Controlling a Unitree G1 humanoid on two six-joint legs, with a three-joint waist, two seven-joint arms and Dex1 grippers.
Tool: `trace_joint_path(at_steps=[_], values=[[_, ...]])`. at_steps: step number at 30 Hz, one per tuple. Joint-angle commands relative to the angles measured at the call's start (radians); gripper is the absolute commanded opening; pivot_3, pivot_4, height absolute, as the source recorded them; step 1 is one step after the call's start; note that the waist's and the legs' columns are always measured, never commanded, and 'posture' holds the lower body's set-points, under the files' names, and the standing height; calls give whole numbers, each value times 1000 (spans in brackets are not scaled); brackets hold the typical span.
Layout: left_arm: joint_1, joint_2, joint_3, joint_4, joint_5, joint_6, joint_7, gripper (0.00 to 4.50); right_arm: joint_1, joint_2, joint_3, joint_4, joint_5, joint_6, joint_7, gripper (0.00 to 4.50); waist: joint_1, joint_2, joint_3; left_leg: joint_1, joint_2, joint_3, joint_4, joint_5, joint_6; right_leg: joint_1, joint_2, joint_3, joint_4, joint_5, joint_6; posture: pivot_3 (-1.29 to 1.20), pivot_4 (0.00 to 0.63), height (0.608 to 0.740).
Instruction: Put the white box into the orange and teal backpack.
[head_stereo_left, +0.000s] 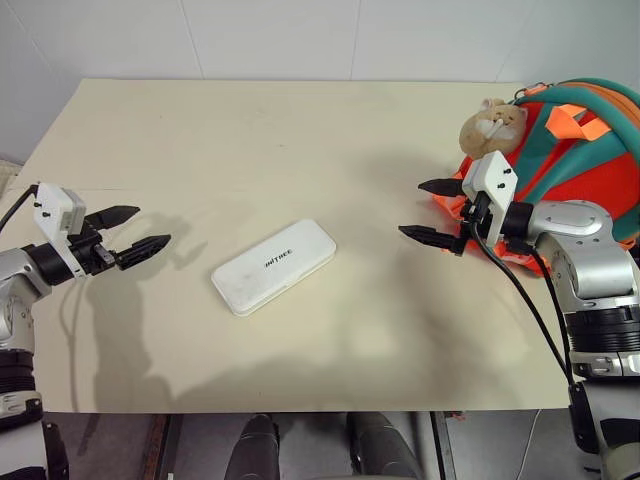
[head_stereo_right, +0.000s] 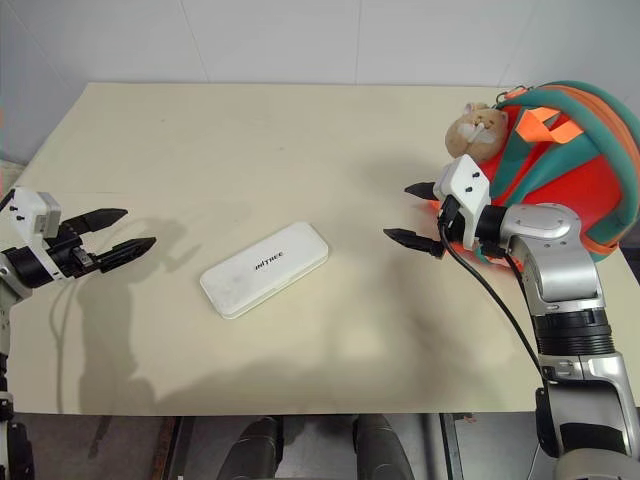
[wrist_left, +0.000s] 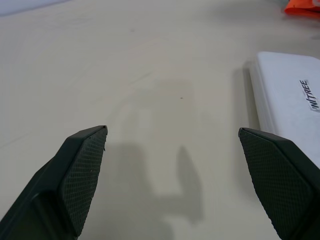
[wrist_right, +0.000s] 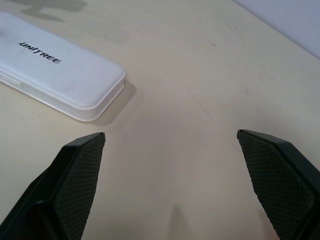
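Two hands over a pale cream worktop (head_stereo_left: 300, 130), both spread wide and holding nothing. At far left, left hand (head_stereo_left: 128, 232), fingers apart, aimed toward the middle. Near centre, white box (head_stereo_left: 274, 266) lying flat and slanted on the worktop, well apart from either hand. At right, right hand (head_stereo_left: 430, 211), fingers apart, just in front of the orange and teal backpack (head_stereo_left: 575, 150) at the worktop's right edge, with a tan plush charm (head_stereo_left: 492, 124) on its front. From the left wrist, only one end of the box and an orange scrap in a corner; from the right wrist, dark lettering "UNITREE" clear on the lid. White tiled wall (head_stereo_left: 300, 35) behind.
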Motion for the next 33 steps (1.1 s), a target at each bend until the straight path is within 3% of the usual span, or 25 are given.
trace_joint_path(at_steps=[1,11,25,26,28,33], values=[[-22,-3,1,-29,-12,-11,-5,4500,6,9,-42,-59,33,5,-24,4460,0,0,0,0,0,0,0,0,0,0,0,0,0,0,0,0,150,740],[-36,-41,-10,-44,-14,-16,27,4500,27,46,-32,-132,60,52,-88,4460,1,0,0,0,0,0,0,0,0,0,0,0,1,0,0,0,150,740],[203,-155,79,-434,-116,180,257,4500,-83,171,80,-58,8,78,-112,4460,-3,0,0,1,0,0,3,0,0,0,0,1,5,0,-1,0,150,740],[205,-170,85,-447,-115,190,292,4314,-104,182,94,-20,-14,63,-122,4487,-2,0,0,1,0,0,4,0,0,0,0,1,5,0,0,0,150,740],[214,-192,106,-473,-127,189,323,3926,-137,200,113,39,-51,30,-137,4091,2,0,0,1,0,0,4,0,0,1,0,1,5,0,0,0,150,740],[242,-215,143,-554,-150,293,444,2346,-203,244,151,166,-128,-61,-152,2529,0,-1,0,1,0,-1,5,0,0,1,0,1,5,0,0,0,150,740]])
